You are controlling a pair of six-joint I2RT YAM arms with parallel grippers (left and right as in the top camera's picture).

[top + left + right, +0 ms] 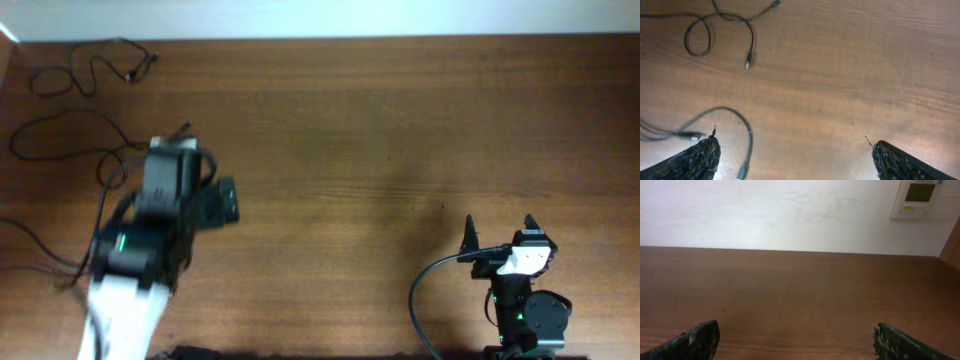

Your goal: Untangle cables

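Note:
Thin black cables lie as separate strands at the far left of the table. One looped cable (85,68) with a small plug lies near the back left corner. Another strand (60,130) curves beside my left arm. In the left wrist view the looped cable (707,32) lies ahead, and a second strand (735,120) with a metal-tipped plug curves close to the left finger. My left gripper (792,150) is open and empty above the wood; it also shows in the overhead view (200,175). My right gripper (500,228) is open and empty near the front right, its fingers also in the right wrist view (795,335).
The brown wooden table (400,130) spans the view. A thick black arm cable (425,300) loops by the right arm's base. A white wall (790,210) with a wall panel (922,197) stands behind the table's far edge.

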